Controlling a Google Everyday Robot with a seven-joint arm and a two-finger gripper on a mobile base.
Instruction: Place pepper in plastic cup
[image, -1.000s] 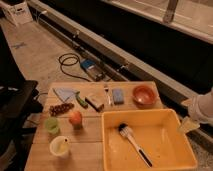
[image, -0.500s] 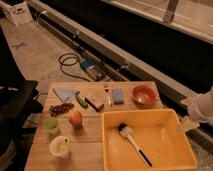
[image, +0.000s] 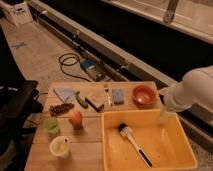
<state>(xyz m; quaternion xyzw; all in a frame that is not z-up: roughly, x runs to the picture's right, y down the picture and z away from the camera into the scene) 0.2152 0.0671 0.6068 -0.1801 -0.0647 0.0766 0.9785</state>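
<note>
Pepper (image: 81, 99) lies on the table (image: 87, 150); white arm (image: 195, 87) enters from right, gripper (image: 164, 116) high above yellow bin's (image: 145, 114) rim, state unclear

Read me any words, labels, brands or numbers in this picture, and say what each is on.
None can be read.
White box, top left: dark marks, too blurred to read.
Blue device beyond the table: no legible label.
Pepper, green cup, yellow tub: no print visible.
Hand, over the tub's far right corner: no marking visible.
</note>
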